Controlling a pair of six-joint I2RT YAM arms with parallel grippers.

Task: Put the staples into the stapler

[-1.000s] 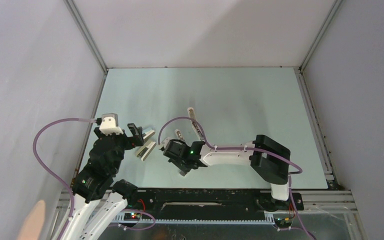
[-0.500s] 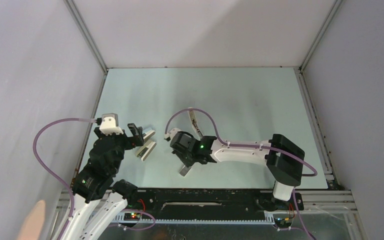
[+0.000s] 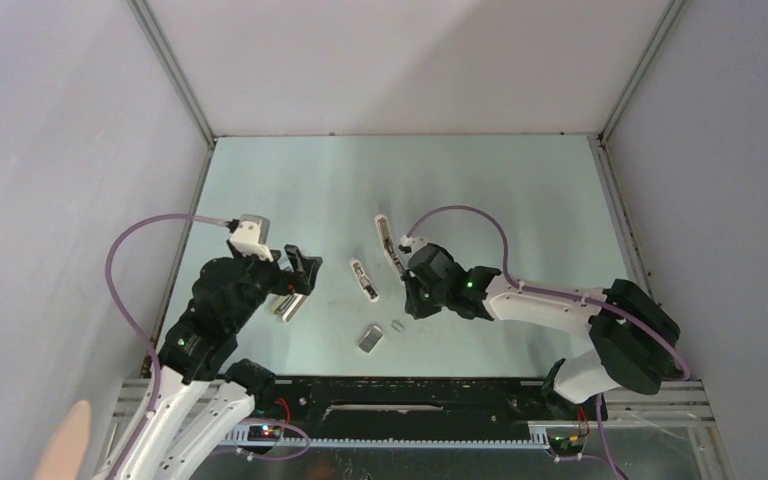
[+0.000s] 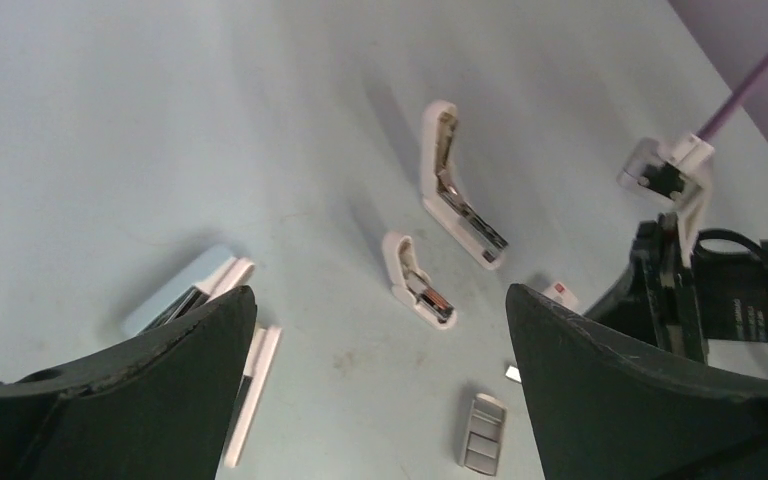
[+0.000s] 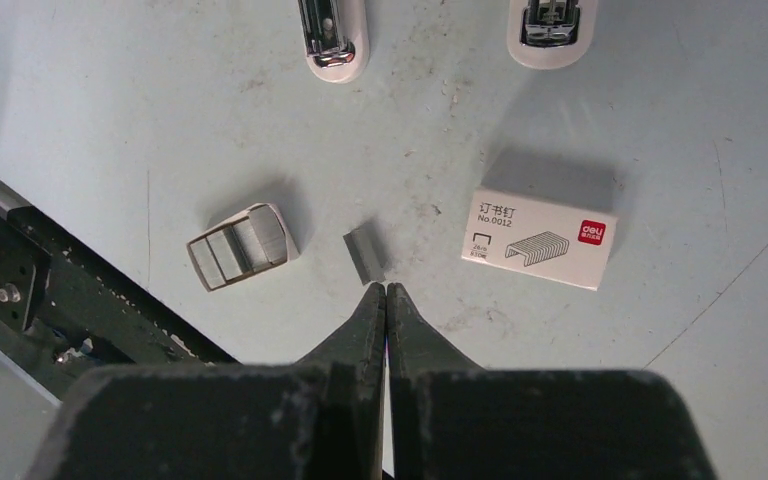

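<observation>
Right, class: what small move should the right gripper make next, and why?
Probably open the right gripper and lower it over the staples: its jaws are shut, empty, and poised just beside that loose strip on the table.

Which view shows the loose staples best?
Right wrist: the staples lie sharp and unobstructed on the table just ahead of the right gripper, jaws shut. Top external shows only a tiny grey speck; left wrist, a small sliver low in frame.

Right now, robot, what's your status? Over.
Left gripper open, empty. Right gripper shut, empty, tips beside the staples. Stapler lying open, staples not in yet. Staple box nearby, not touching.
</observation>
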